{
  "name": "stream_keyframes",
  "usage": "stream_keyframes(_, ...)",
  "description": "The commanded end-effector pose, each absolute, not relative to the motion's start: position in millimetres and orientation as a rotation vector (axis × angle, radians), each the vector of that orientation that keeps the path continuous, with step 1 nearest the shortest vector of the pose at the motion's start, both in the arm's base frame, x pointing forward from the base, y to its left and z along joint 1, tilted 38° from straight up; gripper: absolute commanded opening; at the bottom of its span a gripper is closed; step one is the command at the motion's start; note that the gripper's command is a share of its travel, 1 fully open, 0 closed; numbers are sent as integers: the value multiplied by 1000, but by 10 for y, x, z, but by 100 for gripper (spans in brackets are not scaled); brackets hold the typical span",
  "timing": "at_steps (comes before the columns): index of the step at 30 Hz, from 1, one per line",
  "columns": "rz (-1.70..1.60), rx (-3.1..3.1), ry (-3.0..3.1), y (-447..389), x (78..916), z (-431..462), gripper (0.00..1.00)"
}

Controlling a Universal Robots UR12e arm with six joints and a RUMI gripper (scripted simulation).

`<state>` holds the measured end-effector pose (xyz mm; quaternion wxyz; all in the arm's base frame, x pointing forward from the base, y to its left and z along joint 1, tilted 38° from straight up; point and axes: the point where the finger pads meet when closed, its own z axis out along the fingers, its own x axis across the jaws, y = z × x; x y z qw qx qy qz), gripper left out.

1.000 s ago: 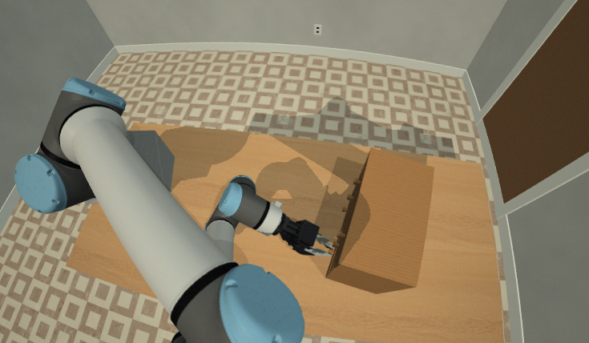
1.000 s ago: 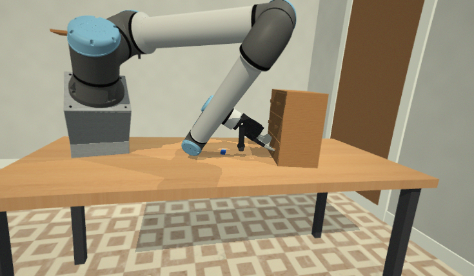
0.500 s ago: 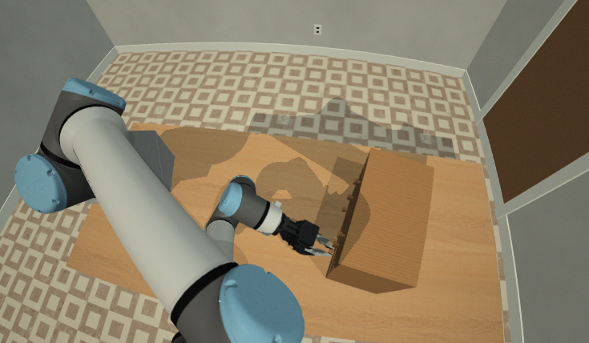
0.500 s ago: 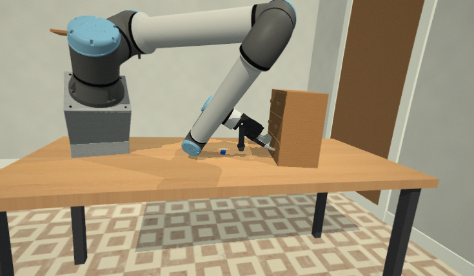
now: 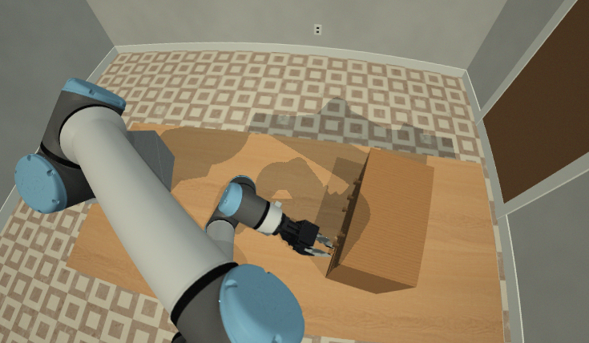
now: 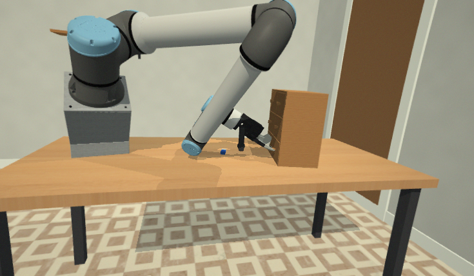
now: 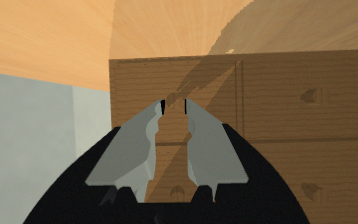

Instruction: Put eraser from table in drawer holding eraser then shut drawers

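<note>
The wooden chest (image 5: 394, 212) (image 6: 302, 130) (image 7: 305, 120) stands upright on the right part of the table. Its drawer fronts look about flush; I cannot tell whether a small gap shows. My gripper (image 5: 331, 251) (image 6: 273, 149) (image 7: 174, 100) is open only narrowly. Its tips stand on either side of the knob (image 7: 175, 98) of a bottom-row drawer, in the column nearer the exterior camera, with slim gaps beside the knob. A small blue block (image 6: 223, 151), seemingly the eraser, lies on the table left of the gripper; in the top view it is hidden. The drawers' insides are hidden.
The arm's base block (image 5: 153, 157) (image 6: 97, 126) stands at the table's other end. The forearm reaches down steeply, its wrist joint (image 6: 191, 147) low over the table (image 5: 458, 238) (image 6: 351, 171), left of the blue block in the exterior view. Other drawer knobs (image 5: 350, 196) (image 7: 310, 96) stick out near the gripper.
</note>
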<state>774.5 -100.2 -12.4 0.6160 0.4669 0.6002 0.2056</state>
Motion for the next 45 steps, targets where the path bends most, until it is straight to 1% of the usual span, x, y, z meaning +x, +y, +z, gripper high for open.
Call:
stream_keyframes(1, 474, 1075, 1382, -998, 7745, -119, 15)
stream_keyframes(2, 474, 1075, 1382, -998, 7745, -119, 17)
stream_keyframes(6, 474, 1075, 1382, -998, 7745, -119, 17)
stream_keyframes(7, 474, 1075, 1382, -998, 7745, -119, 20)
stream_keyframes(23, 474, 1075, 1382, -997, 7716, -128, 20)
stream_keyframes(45, 474, 1075, 1382, -976, 7274, -255, 20)
